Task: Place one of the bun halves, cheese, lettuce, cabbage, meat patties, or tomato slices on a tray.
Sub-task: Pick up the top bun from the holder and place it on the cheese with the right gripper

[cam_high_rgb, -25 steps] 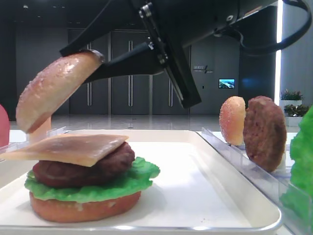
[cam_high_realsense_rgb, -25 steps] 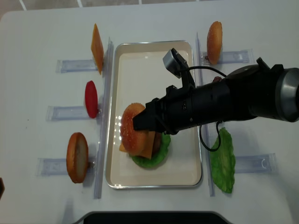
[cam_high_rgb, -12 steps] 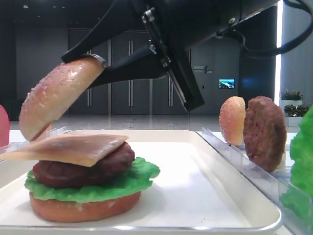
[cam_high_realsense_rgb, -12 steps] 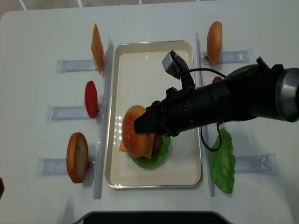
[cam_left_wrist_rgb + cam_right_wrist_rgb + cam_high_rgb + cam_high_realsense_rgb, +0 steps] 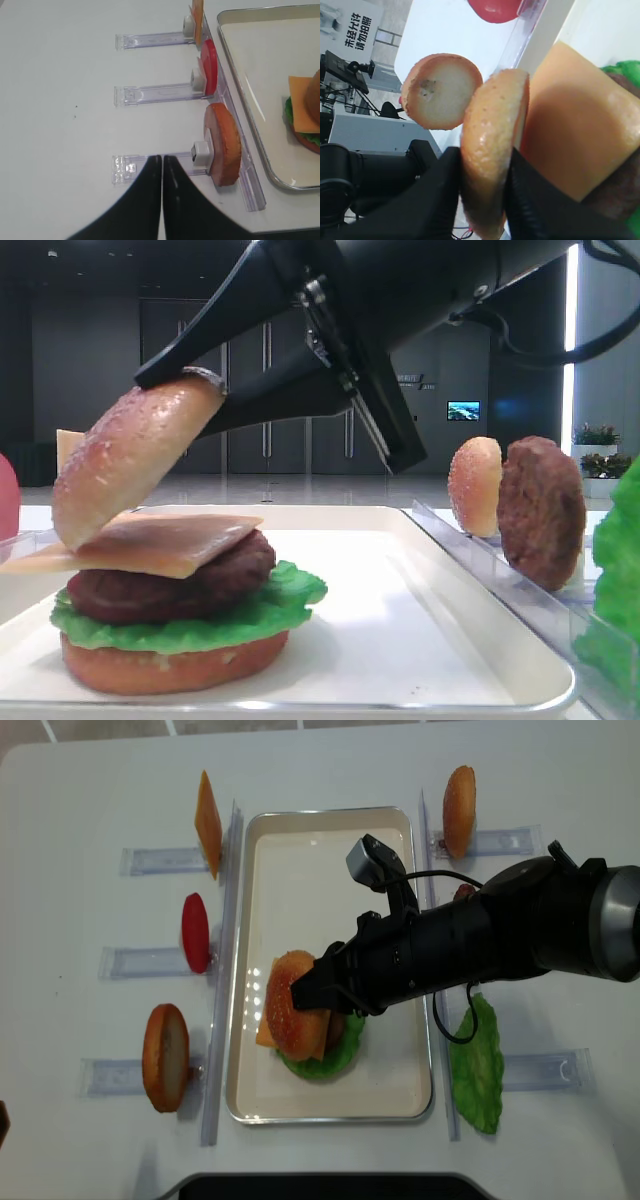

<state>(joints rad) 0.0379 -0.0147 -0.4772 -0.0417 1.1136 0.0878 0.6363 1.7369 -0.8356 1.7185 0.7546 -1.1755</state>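
Above the cheese (image 5: 150, 540), right claw (image 5: 482, 197) clamped on top bun half (image 5: 130, 465), held tilted, lower rim touching or just off the slice, long axis sloping up toward the arm. Stacked beneath: meat patty (image 5: 180, 585), lettuce (image 5: 270, 610), base bun, all on tray (image 5: 400, 1070). Reaches across tray from the right. Left claw (image 5: 161, 165) pressed shut, empty, well apart over worktop (image 5: 65, 100).

right arm: black, reaches from the right toward the left, angled downward
right hand (image 5: 305, 992): fingers clamped on a bun top
left hand (image 5: 161, 172): fingers pressed together, nothing held
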